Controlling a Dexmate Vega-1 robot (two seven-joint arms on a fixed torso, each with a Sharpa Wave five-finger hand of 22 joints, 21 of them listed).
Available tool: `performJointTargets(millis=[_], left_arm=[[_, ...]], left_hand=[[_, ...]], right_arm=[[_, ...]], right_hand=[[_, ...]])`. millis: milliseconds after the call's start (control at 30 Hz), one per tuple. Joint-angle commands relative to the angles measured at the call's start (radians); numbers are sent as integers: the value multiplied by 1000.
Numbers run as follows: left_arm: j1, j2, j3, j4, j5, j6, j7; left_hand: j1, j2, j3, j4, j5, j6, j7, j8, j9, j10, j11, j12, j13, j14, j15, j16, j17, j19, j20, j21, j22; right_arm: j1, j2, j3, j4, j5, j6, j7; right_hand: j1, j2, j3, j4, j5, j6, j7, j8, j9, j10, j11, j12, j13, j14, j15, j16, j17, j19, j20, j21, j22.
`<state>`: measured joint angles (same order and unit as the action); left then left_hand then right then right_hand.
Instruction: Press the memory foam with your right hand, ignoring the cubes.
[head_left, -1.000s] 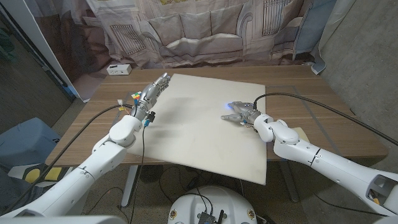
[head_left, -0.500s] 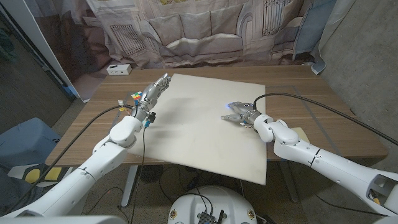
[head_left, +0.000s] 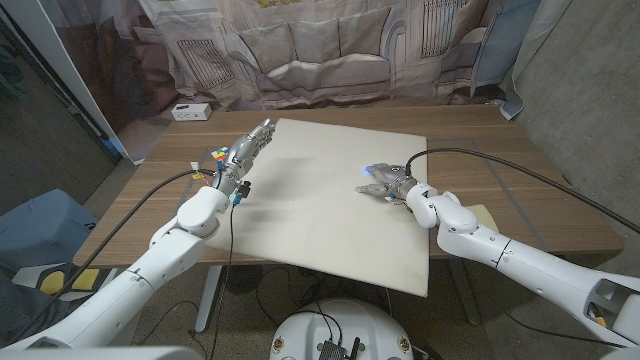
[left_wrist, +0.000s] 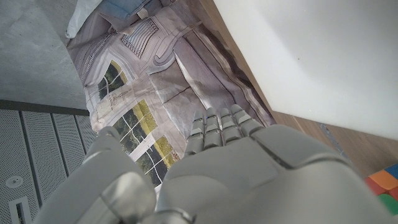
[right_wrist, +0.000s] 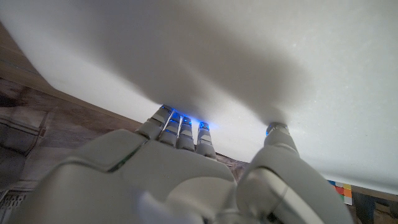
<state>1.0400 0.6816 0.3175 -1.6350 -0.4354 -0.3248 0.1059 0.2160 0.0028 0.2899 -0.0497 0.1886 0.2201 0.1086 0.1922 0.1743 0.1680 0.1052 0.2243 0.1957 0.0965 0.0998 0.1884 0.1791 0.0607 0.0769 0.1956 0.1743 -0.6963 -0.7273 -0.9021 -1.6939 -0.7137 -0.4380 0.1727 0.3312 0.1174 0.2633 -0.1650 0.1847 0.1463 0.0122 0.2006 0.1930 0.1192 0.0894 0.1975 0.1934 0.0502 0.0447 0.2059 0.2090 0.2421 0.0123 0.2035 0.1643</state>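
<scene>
Item: large, thin, cream-white rectangular sheet of memory foam (head_left: 325, 205), lying flat on the brown wooden table (head_left: 545, 180) and covering most of its middle; one corner overhangs the table's near edge. The sheet sits slightly skewed to the table's sides. Its long axis appears to run from the table's far edge toward the robot, though foreshortening in the head view makes this uncertain.

Handling, as a judgement: the foam looks light, soft and slow to spring back, not fragile and not slippery. It calls for no grasp; a downward push with the fingertips or palm on its open surface, away from the edges, should suit. A push near the overhanging corner could tip or shift the sheet.

Right hand (head_left: 388, 181): over the right half of the foam, fingers (right_wrist: 180, 134) reaching left and down, with blue light at the tips. The right wrist view shows the fingertips at the foam's surface and apparently touching it; depth of pressing cannot be told. It holds nothing, fingers apart.

Left hand (head_left: 243, 154): at the foam's left edge, fingers extended toward the far side and raised, holding nothing.

Other items: multicoloured cubes (head_left: 216, 156) on the table just beside the foam's left edge, next to the left hand; a small white box (head_left: 189, 110) near the table's far left corner, well apart from the foam; a printed cloth backdrop (head_left: 330, 50) behind the table.
</scene>
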Motion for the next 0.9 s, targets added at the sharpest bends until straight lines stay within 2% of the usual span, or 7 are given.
performJointTargets(millis=[33,900], left_arm=[[8,0,-1,2,-6,-2,1],[4,4,0,-5,-4,1,-5]], left_hand=[[-2,9,6,-6,-1,7,0,0,5,10,0,-4,1,7,-3,0,1,-9,3,0,4],[-4,11,5,-9,-1,10,-1,-1,5,11,0,-5,1,8,-3,0,1,-9,4,0,4]], right_arm=[[11,6,-31,21,-9,-28,44],[6,-15,-14,-22,-18,-33,21]], right_hand=[[23,2,13,-3,3,19,3,9,2,2,-3,2,4,11,-7,3,-2,12,-2,-1,6],[43,1,21,-3,-1,20,3,6,2,3,-6,3,4,13,-7,3,-3,16,-1,-3,7]])
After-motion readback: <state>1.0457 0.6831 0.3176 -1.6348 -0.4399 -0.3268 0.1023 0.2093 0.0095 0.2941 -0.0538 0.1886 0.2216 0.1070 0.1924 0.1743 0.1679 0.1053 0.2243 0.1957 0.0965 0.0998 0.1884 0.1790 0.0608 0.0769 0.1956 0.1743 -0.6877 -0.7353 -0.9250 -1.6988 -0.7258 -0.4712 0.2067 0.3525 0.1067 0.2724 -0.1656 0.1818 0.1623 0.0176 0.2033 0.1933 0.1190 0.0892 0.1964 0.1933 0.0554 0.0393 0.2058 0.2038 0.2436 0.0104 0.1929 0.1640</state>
